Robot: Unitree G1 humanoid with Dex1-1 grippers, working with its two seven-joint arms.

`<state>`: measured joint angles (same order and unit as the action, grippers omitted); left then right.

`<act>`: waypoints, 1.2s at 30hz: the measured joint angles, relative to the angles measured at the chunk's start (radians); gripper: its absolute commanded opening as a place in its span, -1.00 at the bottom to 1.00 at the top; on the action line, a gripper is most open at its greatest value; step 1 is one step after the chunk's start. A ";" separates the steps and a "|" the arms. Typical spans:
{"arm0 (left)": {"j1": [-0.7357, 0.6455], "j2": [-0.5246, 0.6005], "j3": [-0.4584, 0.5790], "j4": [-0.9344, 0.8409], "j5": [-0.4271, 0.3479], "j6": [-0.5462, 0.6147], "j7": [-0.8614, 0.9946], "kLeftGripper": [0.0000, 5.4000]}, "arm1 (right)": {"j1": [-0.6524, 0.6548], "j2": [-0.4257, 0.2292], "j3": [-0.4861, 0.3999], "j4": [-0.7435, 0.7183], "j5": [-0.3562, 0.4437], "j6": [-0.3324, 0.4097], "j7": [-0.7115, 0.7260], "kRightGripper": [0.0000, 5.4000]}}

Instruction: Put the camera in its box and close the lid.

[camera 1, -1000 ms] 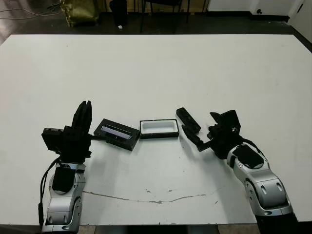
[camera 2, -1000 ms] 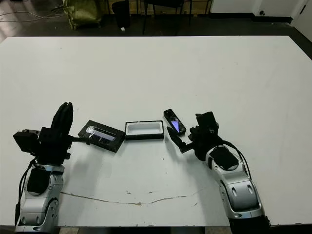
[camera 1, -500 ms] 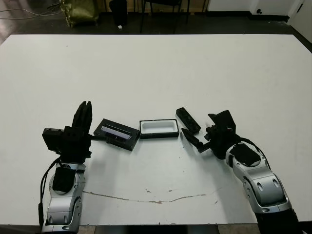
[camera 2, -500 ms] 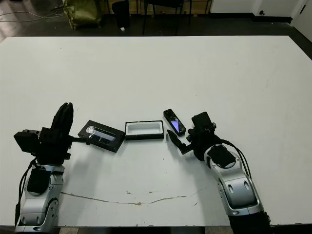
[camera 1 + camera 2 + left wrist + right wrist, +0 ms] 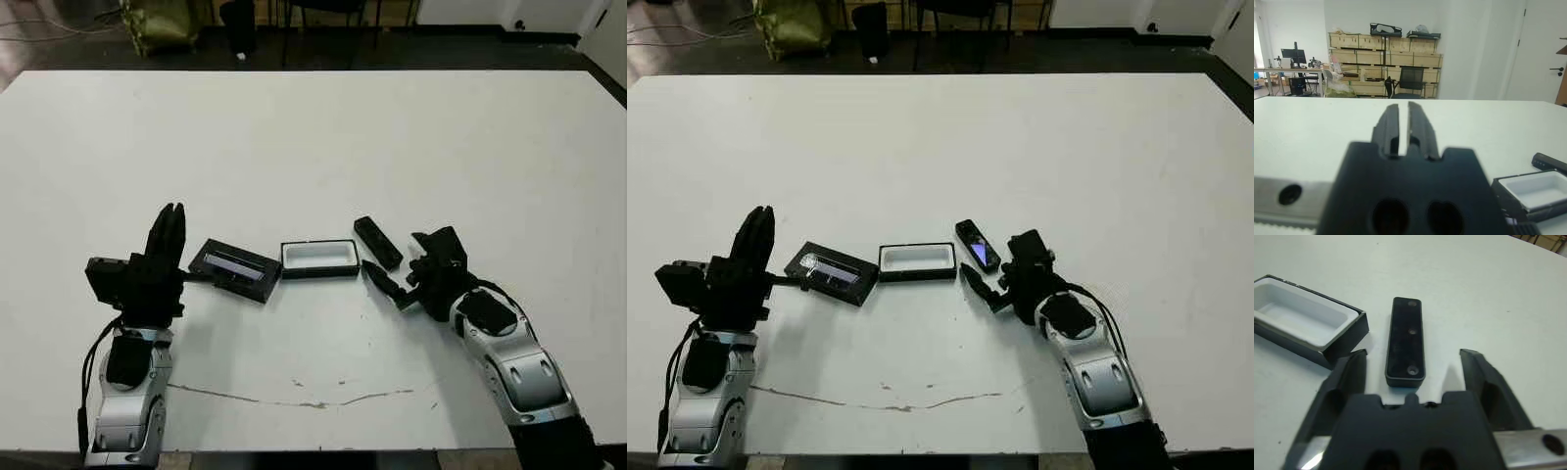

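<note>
The camera (image 5: 377,242) is a slim black bar lying flat on the table, just right of the box (image 5: 318,258), a shallow black tray with a white lining. Left of the box lies the lid (image 5: 235,269), black with a glossy window. My right gripper (image 5: 1413,353) is open, one finger on each side of the camera's near end, and neither finger touches it. My left gripper (image 5: 168,227) is shut, empty, and points away from me just left of the lid. The left wrist view catches the box (image 5: 1530,188) and the camera's end (image 5: 1550,161) off to one side.
A thin dark crack line (image 5: 313,399) runs across the white table (image 5: 313,137) near its front edge. Chairs and a green bag (image 5: 157,22) stand on the floor beyond the far edge. Shelves with crates (image 5: 1383,54) show in the left wrist view.
My right gripper has come down a little, its open fingers still around the camera's near end. The left arm, box and lid have not moved.
</note>
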<state>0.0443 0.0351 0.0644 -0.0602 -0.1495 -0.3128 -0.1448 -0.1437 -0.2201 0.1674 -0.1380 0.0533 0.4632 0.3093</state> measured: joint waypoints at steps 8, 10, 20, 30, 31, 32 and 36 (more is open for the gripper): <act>0.000 0.000 0.000 0.003 0.000 -0.002 -0.001 -1.00 | 0.025 0.015 -0.005 0.000 -0.010 -0.034 -0.030 -0.39; 0.000 0.000 0.000 0.006 0.000 -0.007 -0.002 -1.00 | 0.027 0.015 -0.006 0.000 -0.010 -0.036 -0.027 -0.56; 0.000 0.000 0.000 0.004 -0.002 -0.007 -0.002 -1.00 | 0.030 -0.004 -0.027 0.014 0.019 -0.087 0.033 -0.95; 0.000 0.000 0.000 0.003 0.000 -0.006 -0.001 -1.00 | 0.010 -0.053 -0.131 0.044 0.100 -0.074 0.117 -0.96; 0.000 0.000 0.000 0.002 0.000 -0.004 -0.001 -1.00 | -0.003 -0.060 -0.151 0.043 0.116 -0.055 0.118 -0.96; 0.000 0.000 -0.001 0.001 0.000 0.001 -0.001 -1.00 | -0.024 -0.067 -0.176 0.041 0.135 -0.031 0.121 -0.96; -0.001 0.000 -0.002 -0.001 -0.001 0.002 -0.001 -1.00 | -0.136 -0.122 -0.241 0.072 0.198 0.010 0.171 -0.96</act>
<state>0.0438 0.0352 0.0625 -0.0615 -0.1504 -0.3105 -0.1456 -0.2797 -0.3417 -0.0737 -0.0663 0.2511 0.4731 0.4804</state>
